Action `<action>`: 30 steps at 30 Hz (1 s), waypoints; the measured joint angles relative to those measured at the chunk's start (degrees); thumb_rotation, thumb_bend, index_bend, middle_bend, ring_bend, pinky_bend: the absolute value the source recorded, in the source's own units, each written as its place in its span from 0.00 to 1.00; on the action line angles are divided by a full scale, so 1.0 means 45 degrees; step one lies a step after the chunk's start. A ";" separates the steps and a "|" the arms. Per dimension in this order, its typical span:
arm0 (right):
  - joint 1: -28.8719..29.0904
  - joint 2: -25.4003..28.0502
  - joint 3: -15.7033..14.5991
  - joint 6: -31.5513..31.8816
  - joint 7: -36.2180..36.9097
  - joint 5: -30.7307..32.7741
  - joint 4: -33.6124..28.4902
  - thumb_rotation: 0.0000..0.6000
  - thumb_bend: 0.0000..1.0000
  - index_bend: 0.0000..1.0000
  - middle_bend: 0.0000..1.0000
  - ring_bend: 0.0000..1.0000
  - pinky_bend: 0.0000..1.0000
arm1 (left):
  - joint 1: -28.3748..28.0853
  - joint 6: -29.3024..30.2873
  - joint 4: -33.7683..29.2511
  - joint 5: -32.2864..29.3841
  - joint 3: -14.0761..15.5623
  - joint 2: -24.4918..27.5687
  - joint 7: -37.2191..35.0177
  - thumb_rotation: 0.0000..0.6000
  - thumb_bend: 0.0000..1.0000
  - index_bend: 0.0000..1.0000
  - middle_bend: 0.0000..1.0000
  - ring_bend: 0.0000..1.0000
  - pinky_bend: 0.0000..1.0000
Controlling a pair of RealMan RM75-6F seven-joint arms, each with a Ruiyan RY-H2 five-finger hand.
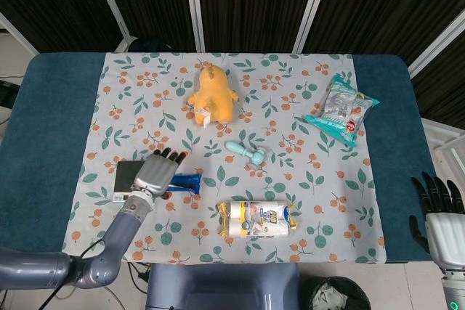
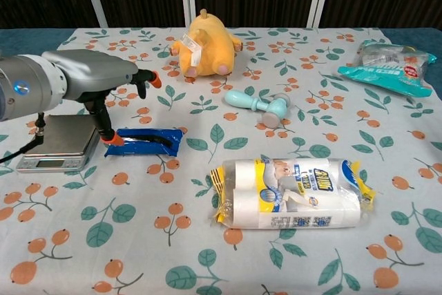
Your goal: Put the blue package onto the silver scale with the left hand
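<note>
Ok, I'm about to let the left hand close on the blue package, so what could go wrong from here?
1. The left hand hangs over the package's left end, hard against the scale; closing fingers might shove the scale.
2. The package lies flat on the cloth, so the fingers may slip off or bunch the cloth.
3. An end grip could let it droop.

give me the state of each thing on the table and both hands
left hand: open, fingers spread above the package's left end
right hand: open, off the table's right edge
package: flat on the cloth, right of the scale
scale: bare
plush: lying down
roll pack: on its side
snack bag: lying flat
</note>
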 measured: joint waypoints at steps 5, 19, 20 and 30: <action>-0.0008 0.0010 0.0019 0.0045 0.0006 0.0002 -0.0001 1.00 0.55 0.06 0.03 0.01 0.00 | -0.0399 -0.0163 0.0799 -0.0271 0.0244 -0.0621 0.0157 1.00 0.13 0.15 0.24 0.13 0.23; -0.0031 0.0022 0.0109 0.0101 0.0020 0.0151 0.0038 1.00 0.56 0.06 0.03 0.00 0.00 | -0.0879 -0.0615 0.1814 0.0006 0.0942 -0.1270 0.0041 1.00 0.21 0.26 0.36 0.25 0.35; -0.0033 0.0022 0.0117 0.0101 0.0024 0.0170 0.0042 1.00 0.56 0.06 0.03 0.00 0.00 | -0.0882 -0.0595 0.1868 0.0095 0.1007 -0.1298 0.0011 1.00 0.21 0.26 0.36 0.26 0.36; -0.0037 0.0002 0.0185 0.0092 0.0015 0.0313 0.0057 1.00 0.56 0.06 0.03 0.00 0.00 | -0.0964 -0.0621 0.2344 0.0350 0.1256 -0.1630 -0.0150 1.00 0.24 0.29 0.37 0.26 0.36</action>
